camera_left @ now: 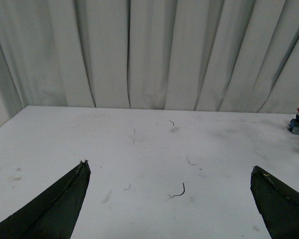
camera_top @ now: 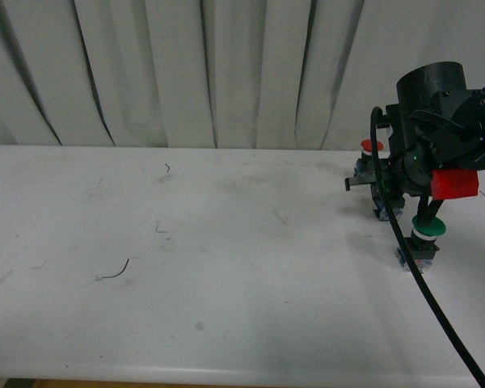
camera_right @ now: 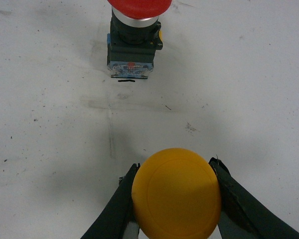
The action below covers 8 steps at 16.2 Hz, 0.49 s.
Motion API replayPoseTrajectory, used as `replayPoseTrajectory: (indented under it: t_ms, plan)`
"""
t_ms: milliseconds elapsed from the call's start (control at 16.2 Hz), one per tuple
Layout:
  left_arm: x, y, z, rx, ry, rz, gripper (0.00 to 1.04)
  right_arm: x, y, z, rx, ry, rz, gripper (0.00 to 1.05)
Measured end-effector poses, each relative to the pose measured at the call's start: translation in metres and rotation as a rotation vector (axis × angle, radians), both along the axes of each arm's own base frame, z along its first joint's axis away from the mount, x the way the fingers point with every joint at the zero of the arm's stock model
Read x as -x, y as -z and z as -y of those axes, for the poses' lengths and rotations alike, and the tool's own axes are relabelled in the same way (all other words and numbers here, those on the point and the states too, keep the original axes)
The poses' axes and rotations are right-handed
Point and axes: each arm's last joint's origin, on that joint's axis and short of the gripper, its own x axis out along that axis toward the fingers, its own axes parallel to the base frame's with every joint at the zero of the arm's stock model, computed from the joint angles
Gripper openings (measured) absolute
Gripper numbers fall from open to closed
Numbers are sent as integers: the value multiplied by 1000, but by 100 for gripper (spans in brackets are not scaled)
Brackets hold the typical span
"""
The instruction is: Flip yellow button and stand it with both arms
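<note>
The yellow button [camera_right: 176, 194] fills the lower part of the right wrist view, with its round yellow cap facing the camera. My right gripper [camera_right: 175, 165] is shut on it, one black finger pressed against each side of the cap. The button's body is hidden behind the cap. In the front view the right arm [camera_top: 436, 121] stands over the table's right side and hides the yellow button. My left gripper [camera_left: 169, 167] is open over bare table with nothing between its fingers. The left arm is outside the front view.
A red-capped button [camera_right: 134, 30] stands upright just beyond the yellow one, also visible as the red-capped button [camera_top: 372, 147] behind the arm. A green-capped button [camera_top: 427, 230] stands in front of the right arm. The white table [camera_top: 226, 267] carries small dark scraps [camera_top: 115, 273]; curtains hang behind.
</note>
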Motion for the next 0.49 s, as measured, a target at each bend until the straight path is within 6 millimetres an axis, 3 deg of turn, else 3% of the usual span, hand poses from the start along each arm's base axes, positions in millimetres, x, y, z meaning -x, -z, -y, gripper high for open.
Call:
replayPoseTrajectory:
  t_ms: [246, 369, 492]
  plan:
    - [0, 0, 0, 0, 0, 0, 98, 1, 1, 0, 4, -3, -9, 36]
    - [0, 0, 0, 0, 0, 0, 98, 0, 0, 0, 8, -3, -6, 60]
    - [0, 0, 0, 0, 0, 0, 98, 0, 1, 0, 8, -3, -8, 77]
